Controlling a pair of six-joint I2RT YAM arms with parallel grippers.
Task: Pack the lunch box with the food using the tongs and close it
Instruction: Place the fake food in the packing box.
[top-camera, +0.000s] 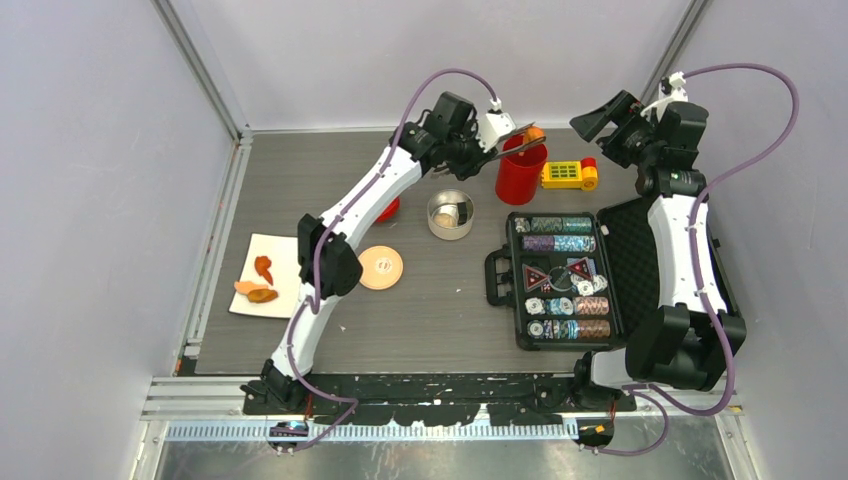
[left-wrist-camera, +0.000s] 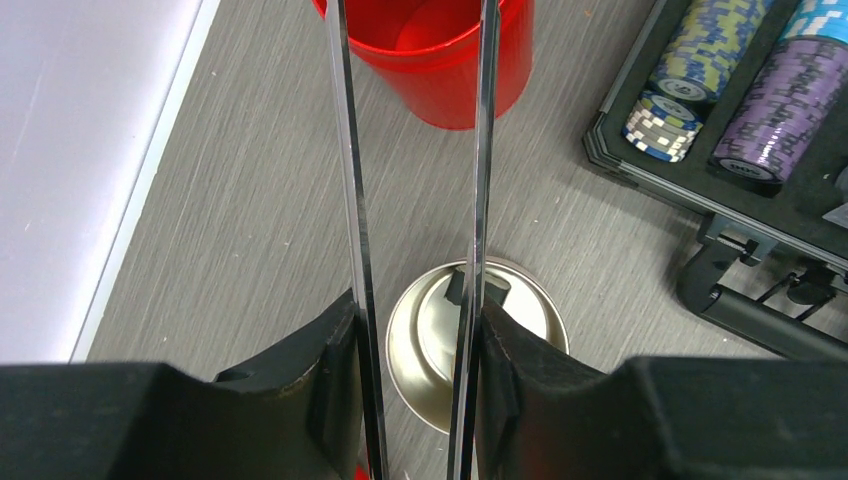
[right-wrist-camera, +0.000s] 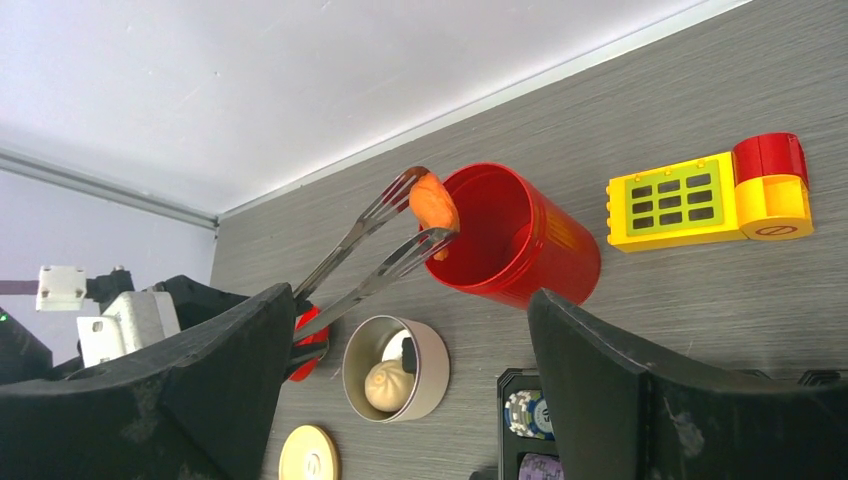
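Tongs (left-wrist-camera: 479, 180), long and thin in silver metal, sit clamped in my left gripper (top-camera: 470, 148), its black fingers (left-wrist-camera: 340, 390) drawn in narrow against the outsides of the two arms. From my remote seat, the right wrist view shows the slotted tips pinching one orange lump of food (right-wrist-camera: 435, 203) at the rim of a tall red plastic cup (right-wrist-camera: 520, 240) near the back of the grey table (top-camera: 440, 320). I cannot tell whether the lump touches the cup.

Below the tongs, the small round steel lunch box (right-wrist-camera: 435, 370) stands open on the table, just in front of the cup. A pale, rounded dumpling-like piece (right-wrist-camera: 385, 385) rests inside it, with a dark part beside it. The flat tan round lid (top-camera: 380, 267) lies apart from the tin, toward the near left. Farther left, more orange-brown pieces (top-camera: 262, 285) lie on a white rectangular plate (top-camera: 280, 250).

My right gripper (top-camera: 603, 117) hangs over the far right of the table with its jaws spread wide and nothing between them. Close to it on the table lies a yellow and red toy block (right-wrist-camera: 700, 195), just beside the cup. A black hinged case of poker chips (top-camera: 628, 250) lies open to the right of the lunch box.
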